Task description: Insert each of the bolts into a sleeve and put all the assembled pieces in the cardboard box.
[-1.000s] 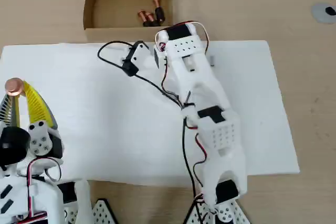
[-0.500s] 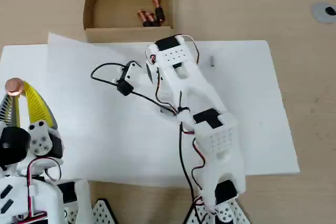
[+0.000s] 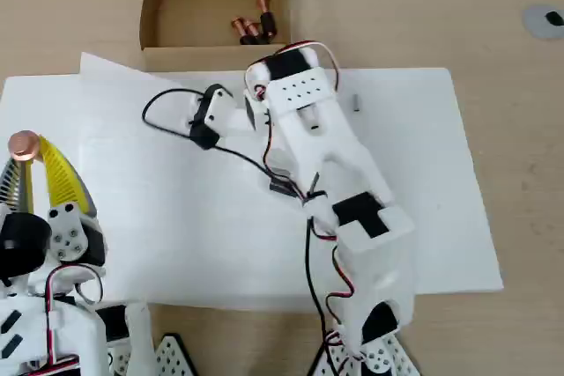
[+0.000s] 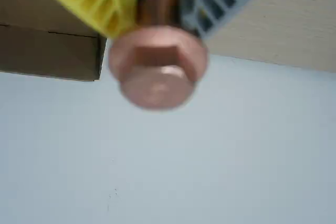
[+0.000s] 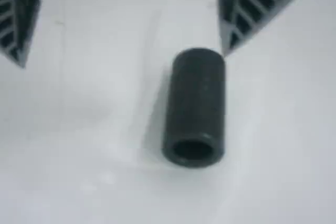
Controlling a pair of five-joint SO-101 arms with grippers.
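My left gripper (image 4: 157,1) is shut on a copper bolt (image 4: 157,69), yellow finger on one side and grey-blue finger on the other, with the bolt head toward the camera. From above, that bolt (image 3: 24,145) sits at the table's left edge in the left gripper (image 3: 26,163). My right gripper (image 5: 123,56) is open, its black fingers either side of a black sleeve (image 5: 195,107) lying on the white paper. The right arm's wrist (image 3: 295,85) hovers just in front of the cardboard box (image 3: 152,15), which holds assembled pieces (image 3: 251,25).
A white paper sheet (image 3: 159,209) covers the middle of the wooden table; its far left corner (image 3: 88,61) is lifted against the box. A small grey object (image 3: 356,103) lies on the paper beside the right arm. Black cable (image 3: 167,103) loops off the wrist.
The right arm's wrist swung left and pulled back, then returned toward the box. The paper's far left corner lifted up. The left arm kept still with the bolt.
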